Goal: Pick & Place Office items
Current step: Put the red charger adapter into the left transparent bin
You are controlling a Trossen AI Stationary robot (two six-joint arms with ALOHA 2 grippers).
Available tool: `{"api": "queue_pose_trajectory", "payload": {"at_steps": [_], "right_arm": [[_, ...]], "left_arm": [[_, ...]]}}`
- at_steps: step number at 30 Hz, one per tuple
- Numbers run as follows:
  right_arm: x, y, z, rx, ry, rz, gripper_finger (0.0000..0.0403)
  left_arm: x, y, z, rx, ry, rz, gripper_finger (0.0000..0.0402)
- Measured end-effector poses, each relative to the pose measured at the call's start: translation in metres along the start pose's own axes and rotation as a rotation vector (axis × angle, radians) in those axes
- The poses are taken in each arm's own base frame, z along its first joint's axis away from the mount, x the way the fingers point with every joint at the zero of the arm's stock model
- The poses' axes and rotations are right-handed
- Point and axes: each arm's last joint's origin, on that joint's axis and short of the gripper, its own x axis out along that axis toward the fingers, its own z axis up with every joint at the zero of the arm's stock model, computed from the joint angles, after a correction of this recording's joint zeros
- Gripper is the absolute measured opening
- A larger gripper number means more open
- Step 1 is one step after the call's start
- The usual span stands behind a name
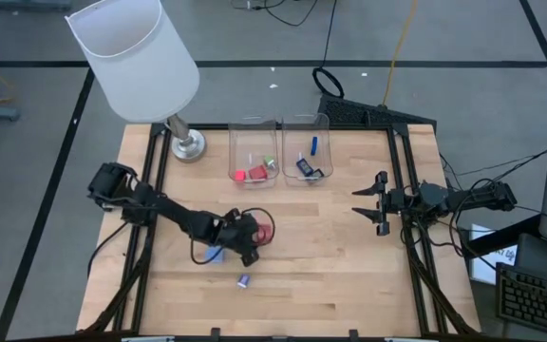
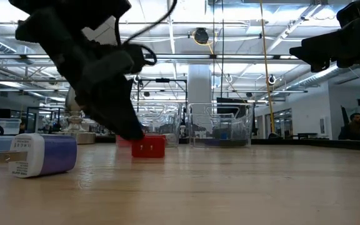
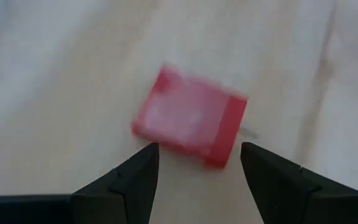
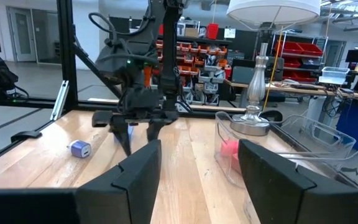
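Note:
A small red block (image 3: 190,116) lies flat on the wooden table (image 1: 330,266), near its middle. My left gripper (image 3: 197,162) slants down over it, open. Its two fingers stand just short of the block's near edge, one toward each side, and I see no touch. In the low view the fingers (image 2: 129,128) come down right beside the red block (image 2: 148,146). A blue-and-white piece (image 1: 244,280) lies nearer the front edge, and a light blue one (image 1: 214,254) lies under the left arm. My right gripper (image 1: 373,201) waits open at the table's right side.
Two clear bins (image 1: 253,152) (image 1: 307,150) stand at the table's far middle, with small red, green, blue and black pieces inside. A white-shaded lamp (image 1: 136,57) has its base (image 1: 187,145) at the far left. Bare wood spans the table's right half.

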Motion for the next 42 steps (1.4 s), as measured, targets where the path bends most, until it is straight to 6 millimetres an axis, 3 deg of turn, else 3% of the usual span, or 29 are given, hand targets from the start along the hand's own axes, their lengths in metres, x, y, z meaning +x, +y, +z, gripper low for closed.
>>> {"api": "queue_pose_trajectory", "payload": {"at_steps": [7,15,23,33,38,42], "right_arm": [[0.000,0.000,0.000,0.000,0.000,0.000,0.0208],[0.000,0.000,0.000,0.000,0.000,0.000,0.0204],[0.000,0.000,0.000,0.000,0.000,0.000,0.0207],[0.000,0.000,0.000,0.000,0.000,0.000,0.0204],[0.000,0.000,0.000,0.000,0.000,0.000,0.0207],[0.000,0.000,0.000,0.000,0.000,0.000,0.0207]], "left_arm": [[0.005,0.009,0.005,-0.127,0.135,-0.127,0.0228],[0.006,0.004,0.015,-0.145,0.075,-0.232,0.0228],[0.006,0.004,0.017,0.019,0.036,-0.241,0.0227],[0.004,0.001,0.028,0.168,-0.121,-0.203,0.0227],[0.001,-0.001,0.042,0.089,-0.314,-0.097,0.0227],[0.001,-0.001,0.042,0.093,-0.325,-0.088,0.0227]]}}
